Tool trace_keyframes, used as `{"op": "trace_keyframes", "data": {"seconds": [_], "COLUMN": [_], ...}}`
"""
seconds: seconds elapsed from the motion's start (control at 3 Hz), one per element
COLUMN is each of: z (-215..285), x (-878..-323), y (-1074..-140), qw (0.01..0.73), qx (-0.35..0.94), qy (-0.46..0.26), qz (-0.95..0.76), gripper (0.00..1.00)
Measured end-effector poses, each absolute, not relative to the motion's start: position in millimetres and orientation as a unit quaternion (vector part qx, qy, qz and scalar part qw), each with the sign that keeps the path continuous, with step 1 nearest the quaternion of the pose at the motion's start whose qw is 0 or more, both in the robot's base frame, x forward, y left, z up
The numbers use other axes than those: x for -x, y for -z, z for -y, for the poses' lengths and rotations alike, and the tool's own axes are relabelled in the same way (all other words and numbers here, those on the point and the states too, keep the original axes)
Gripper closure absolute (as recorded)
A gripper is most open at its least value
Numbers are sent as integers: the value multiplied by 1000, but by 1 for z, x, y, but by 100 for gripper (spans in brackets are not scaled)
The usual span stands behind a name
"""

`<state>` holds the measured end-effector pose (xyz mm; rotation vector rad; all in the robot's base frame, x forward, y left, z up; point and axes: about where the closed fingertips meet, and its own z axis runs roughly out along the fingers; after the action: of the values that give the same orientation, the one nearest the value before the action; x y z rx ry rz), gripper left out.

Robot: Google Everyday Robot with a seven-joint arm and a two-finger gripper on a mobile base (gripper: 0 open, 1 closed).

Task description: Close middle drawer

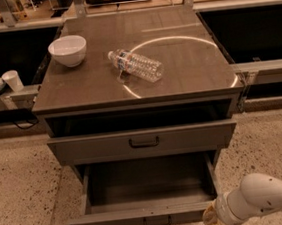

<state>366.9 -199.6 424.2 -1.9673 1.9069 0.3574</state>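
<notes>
The middle drawer of the grey-brown cabinet is pulled far out. Its deep box is empty, and its low front carries a small dark pull handle. The taller top drawer above it stands slightly out, with a dark gap over its front. My gripper is at the bottom right of the view, right at the right end of the middle drawer's front. The white arm behind it hides most of it.
On the cabinet top are a white bowl at the back left and a clear plastic bottle lying on its side. A white cup stands on a ledge to the left. Speckled floor lies on both sides of the cabinet.
</notes>
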Motion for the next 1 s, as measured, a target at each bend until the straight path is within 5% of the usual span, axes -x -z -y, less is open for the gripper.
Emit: {"op": "trace_keyframes", "data": {"seconds": [1.0], "z": [185], "x": [-376], "y": [-416], "qw": [236], "qx": [702], "qy": [-60], "qz": [-669], "gripper": [35]}}
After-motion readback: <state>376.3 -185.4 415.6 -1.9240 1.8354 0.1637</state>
